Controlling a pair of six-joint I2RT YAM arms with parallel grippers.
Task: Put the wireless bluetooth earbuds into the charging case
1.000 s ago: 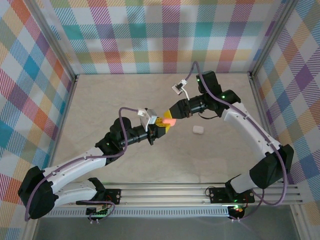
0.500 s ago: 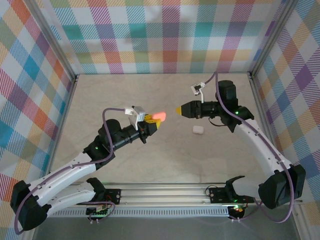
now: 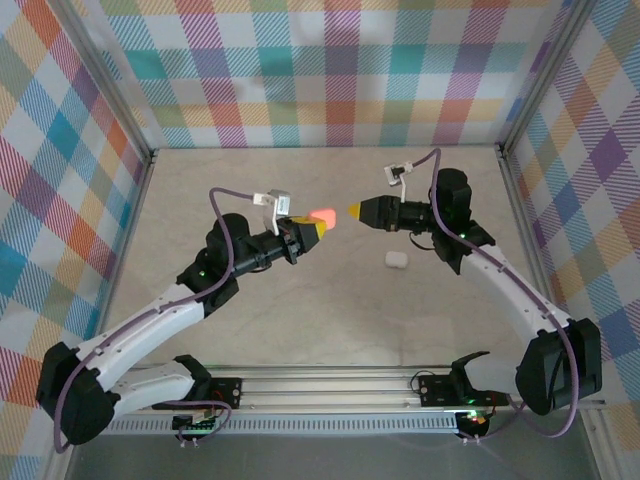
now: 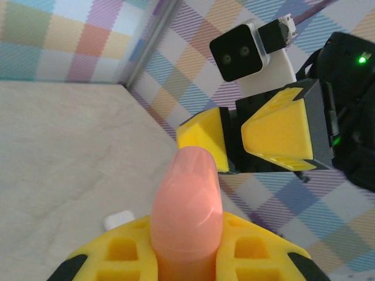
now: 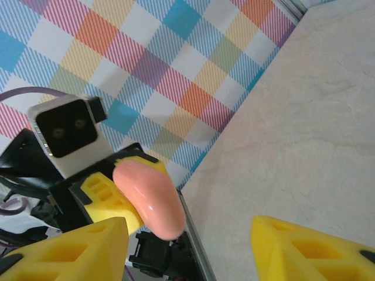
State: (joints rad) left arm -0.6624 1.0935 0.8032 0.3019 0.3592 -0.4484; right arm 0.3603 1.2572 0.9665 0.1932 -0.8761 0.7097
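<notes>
- Both grippers have pulled apart since a second ago. Back then they met at the pink case (image 3: 324, 216). Now a gap shows between them.
- One left gripper (image 3: 312, 229) has lifted a bit toward the back wall, and it took the pink case along.
- One right gripper (image 3: 355, 211) has slid back to its own side.
- Left gripper: its two yellow fingers (image 4: 252, 249) squeeze tight on the bottom end of the pink case. The round top of the case sticks out past the fingers.
- Right gripper: its two yellow fingers (image 5: 73, 249) stand apart with nothing between them. It points right at the pink case, near it but not touching.
- I count two cases: one pink and one white.
- Pink case: up in the air over the middle of the table (image 3: 300, 320), held by the left gripper.
- White case (image 3: 396, 260): lying flat on the table by itself, under the right arm and a little nearer the front. It has not moved.
- Checked walls (image 3: 300, 60) in many colours stand on three sides of the table.
</notes>
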